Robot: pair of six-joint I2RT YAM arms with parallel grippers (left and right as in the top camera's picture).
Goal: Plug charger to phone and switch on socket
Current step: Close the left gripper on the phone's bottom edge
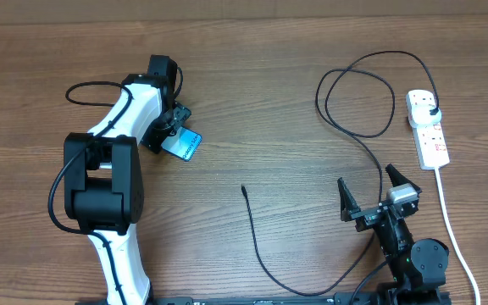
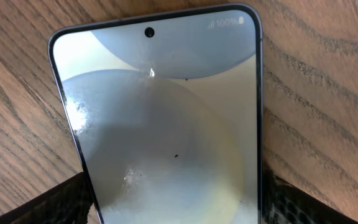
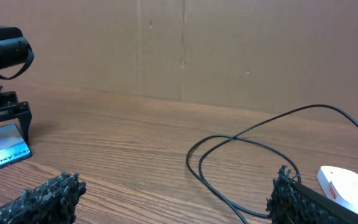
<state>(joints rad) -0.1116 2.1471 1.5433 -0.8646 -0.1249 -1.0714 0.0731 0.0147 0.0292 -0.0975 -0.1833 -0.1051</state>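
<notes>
Brown wood-grain table [image 1: 269, 85], cardboard wall behind: you have the phone [image 1: 186, 147], screen lit, between the open fingers of the left pincer [image 1: 173, 131], not yet gripped. The charger [image 1: 257, 246] rests its loose connector tip on the table right of the phone, and its thin black cable loops farther right to a plug seated in the white socket [image 1: 428, 127], well apart from the phone. Your right pincer [image 1: 365, 175], also well right of the phone, stands spread and holds nothing.
</notes>
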